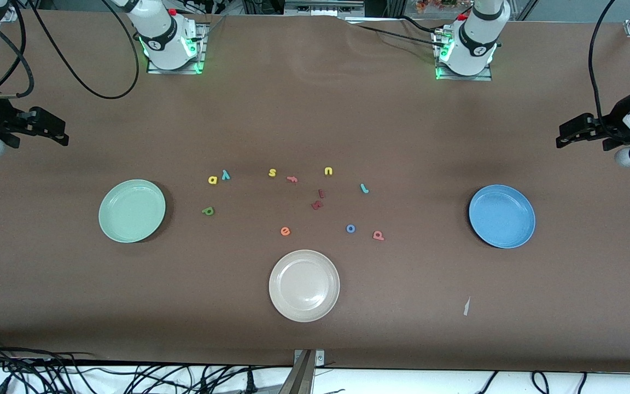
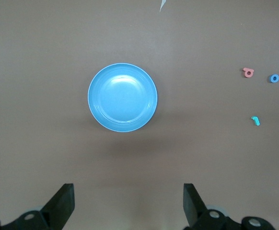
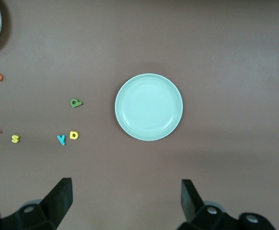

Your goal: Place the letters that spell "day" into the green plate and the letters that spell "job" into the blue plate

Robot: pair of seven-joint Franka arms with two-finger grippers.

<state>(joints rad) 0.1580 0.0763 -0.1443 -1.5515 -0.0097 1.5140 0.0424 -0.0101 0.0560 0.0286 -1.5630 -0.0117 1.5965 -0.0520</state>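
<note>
Nearest the camera sits a beige plate, no part of the job; just above it the small foam letters lie flat on the brown surface. Toward the right arm's end are the yellow "a", teal "y" and dark green "d", near the green plate. Toward the left arm's end are the teal "j", blue "o" and pinkish "b", well apart from the blue plate. They look feather-light, soft and thin, so I'd pinch each across its narrow width, pressing down gently. Both arms wait at the table's ends: the right end effector hangs over bare surface beside the green plate, fingers spread and empty; the left end effector likewise beside the blue plate.
</note>
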